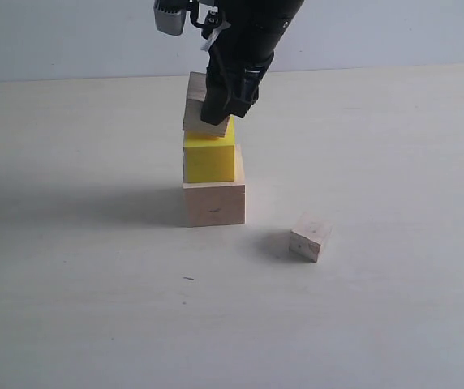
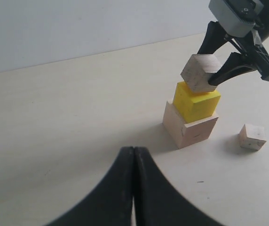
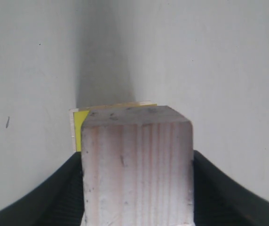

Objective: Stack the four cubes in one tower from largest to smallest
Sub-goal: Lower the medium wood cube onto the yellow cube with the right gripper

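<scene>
The big pale wood cube (image 1: 214,201) stands on the table with the bright yellow cube (image 1: 209,156) on top of it. My right gripper (image 1: 220,104) is shut on the small wood cube (image 1: 197,111), holding it tilted right at the yellow cube's top; contact between them is unclear. From the right wrist, this cube (image 3: 137,165) fills the space between the fingers (image 3: 54,197), with a yellow sliver (image 3: 80,127) beneath. The smallest wood cube (image 1: 310,237) lies alone to the tower's right. My left gripper (image 2: 133,150) is shut on nothing, off to the tower's side (image 2: 191,127).
The pale table (image 1: 94,308) stretches wide around the stack, with a plain wall (image 1: 53,40) behind it. The right arm (image 1: 252,32) comes down from above the stack. A tiny dark speck (image 1: 188,279) lies on the table in front.
</scene>
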